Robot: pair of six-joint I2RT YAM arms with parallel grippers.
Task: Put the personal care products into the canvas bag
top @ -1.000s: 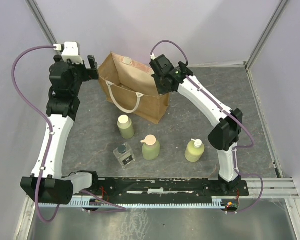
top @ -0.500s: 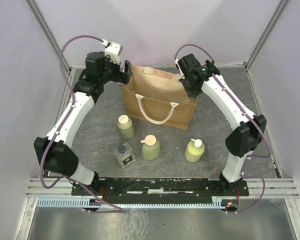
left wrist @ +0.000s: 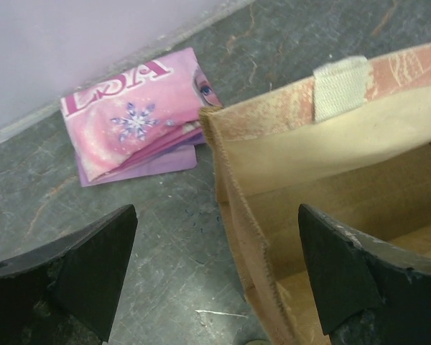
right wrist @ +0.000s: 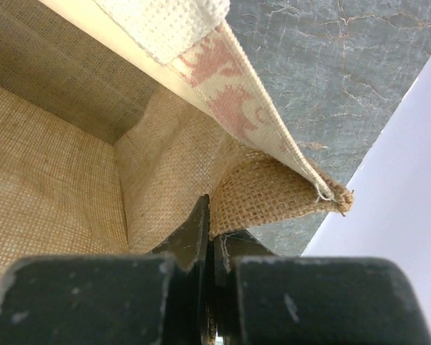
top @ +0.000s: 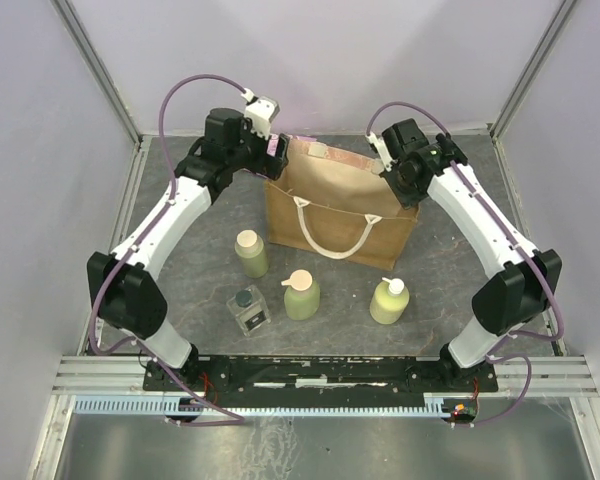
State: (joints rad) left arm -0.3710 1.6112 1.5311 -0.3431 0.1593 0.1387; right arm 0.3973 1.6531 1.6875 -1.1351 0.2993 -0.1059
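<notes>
Grip, right arm: right gripper (right wrist: pixel 211 233) has its jaws pressed together on a fold of burlap at the far right corner of the canvas bag (right wrist: pixel 57 180). The fingertips are buried in the fold, so how deep they bite is unclear.
Grip, left arm: left gripper (left wrist: pixel 215 210) has its jaws spread wide astride the bag's far left corner, one finger outside and one over the opening. Whether either touches the cloth cannot be told.
Bag: upright on the grey table (top: pixel 180 240), mouth open, with the near rope handle (top: pixel 332 225) hanging down its front. Its floor is mostly hidden.
Beside that corner: folded pink cloth (left wrist: pixel 133 118) lying flat, its lettering only partly readable.
Products: flat-capped bottle (top: pixel 250 253), cream-topped bottle (top: pixel 301 294), pump bottle (top: pixel 389 300) and clear square bottle (top: pixel 248 309) stand on the table in front of the bag, apart from it. Neither wrist view shows them, except for a sliver of one bottle's cap in the left one.
</notes>
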